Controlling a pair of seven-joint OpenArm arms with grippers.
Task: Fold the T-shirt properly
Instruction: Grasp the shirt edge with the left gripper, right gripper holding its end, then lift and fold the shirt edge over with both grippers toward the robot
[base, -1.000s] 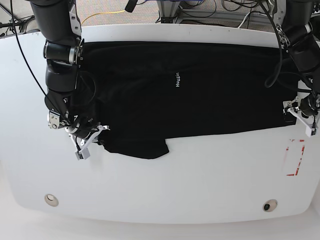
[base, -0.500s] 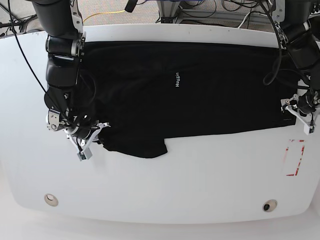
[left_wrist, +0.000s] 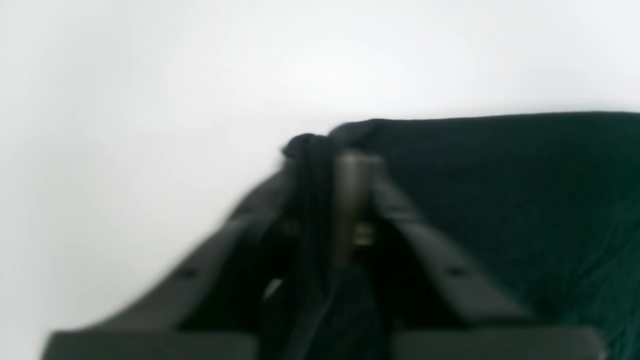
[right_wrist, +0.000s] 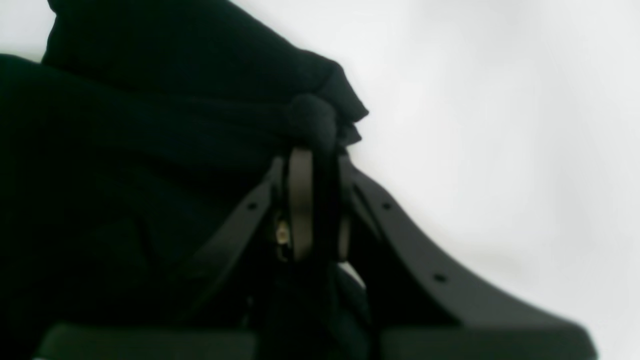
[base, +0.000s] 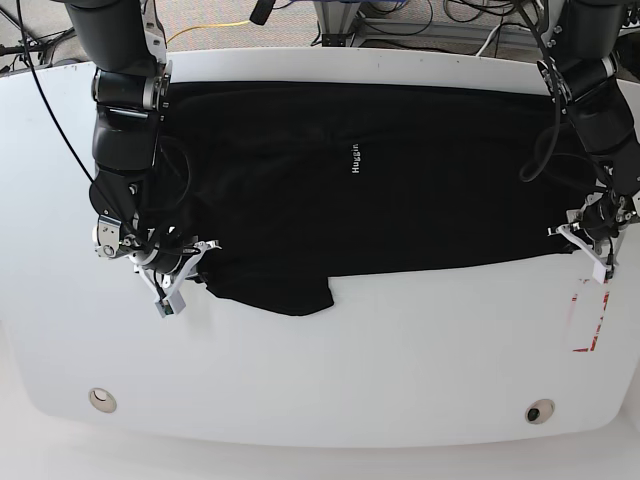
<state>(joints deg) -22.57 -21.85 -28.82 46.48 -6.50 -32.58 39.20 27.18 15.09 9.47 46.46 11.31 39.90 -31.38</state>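
The black T-shirt lies spread across the white table, its tiny white word near the middle and a sleeve hanging toward the front at the left. In the base view my left gripper sits at the shirt's front right corner. The left wrist view shows that gripper shut on a pinch of the T-shirt's edge. My right gripper is at the shirt's front left edge. In the right wrist view it is shut on a bunched fold of the T-shirt.
A red and white marking lies on the table just in front of the left gripper. Two round fittings sit near the front edge. Cables run on the floor behind the table.
My left gripper has shut on the shirt's right corner and shifted slightly toward the front and inward. The right gripper, still holding fabric, has barely moved.
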